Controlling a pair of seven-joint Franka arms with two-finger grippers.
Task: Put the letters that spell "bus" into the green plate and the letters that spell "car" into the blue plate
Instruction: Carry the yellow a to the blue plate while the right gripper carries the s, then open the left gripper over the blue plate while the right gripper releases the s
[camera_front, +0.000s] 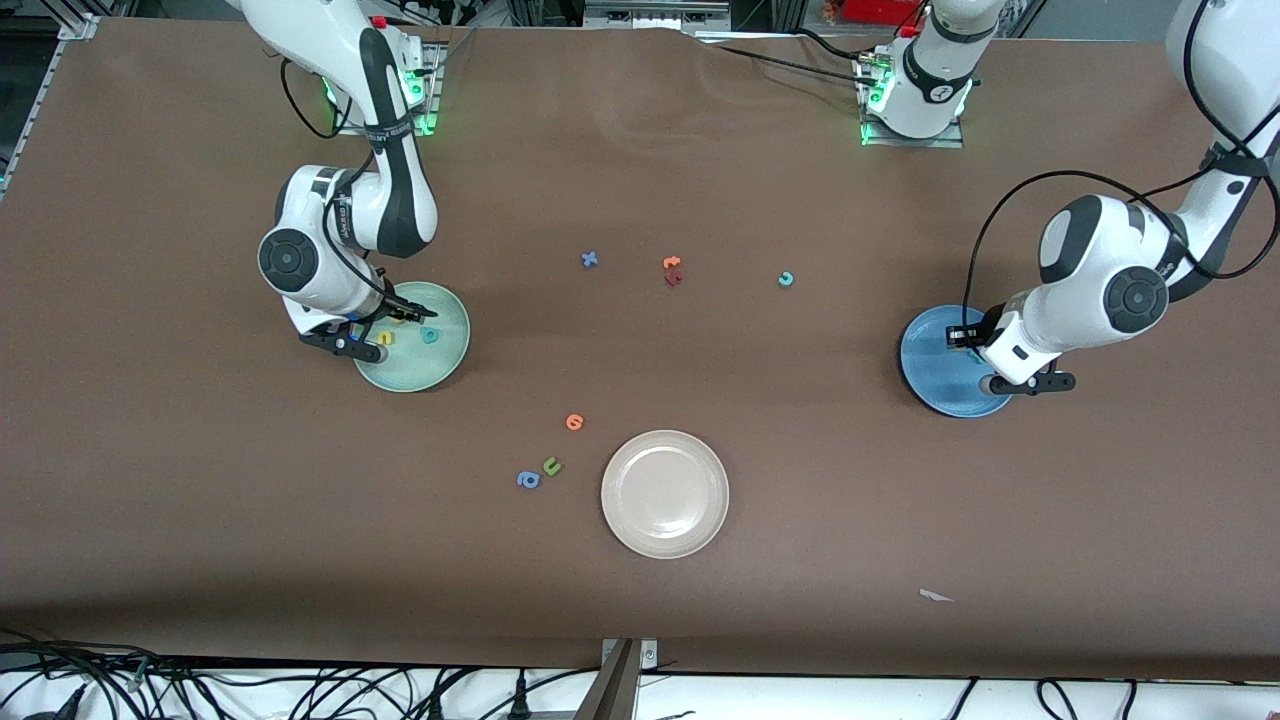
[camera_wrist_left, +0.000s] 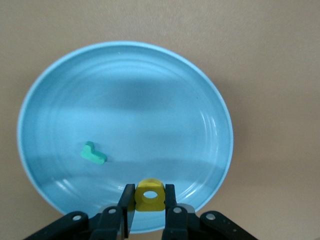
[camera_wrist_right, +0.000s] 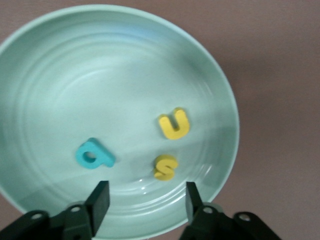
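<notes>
The green plate (camera_front: 440, 365) (camera_wrist_right: 100, 75) lies at the right arm's end of the table. In it lie a yellow u (camera_wrist_right: 174, 123), a yellow s (camera_wrist_right: 165, 167) and a teal-blue b (camera_wrist_right: 93, 154). My right gripper (camera_wrist_right: 147, 197) (camera_front: 378, 338) hangs open just over the plate, holding nothing. My left gripper (camera_wrist_left: 150, 202) (camera_front: 975, 352) is shut on the yellow a (camera_wrist_left: 150, 195) over the blue plate (camera_wrist_left: 125, 90) (camera_front: 925, 360). A thin teal-green r (camera_wrist_left: 93, 154) lies in that plate. The teal c (camera_front: 786, 279) lies on the table, farther from the front camera than the blue plate.
A beige-white plate (camera_front: 665, 493) sits near the table's front middle. An orange letter (camera_front: 574, 422), an olive-green u (camera_front: 551, 466) and a blue a (camera_front: 527, 480) lie beside it. A blue x (camera_front: 589, 260) and orange and red letters (camera_front: 672, 270) lie mid-table.
</notes>
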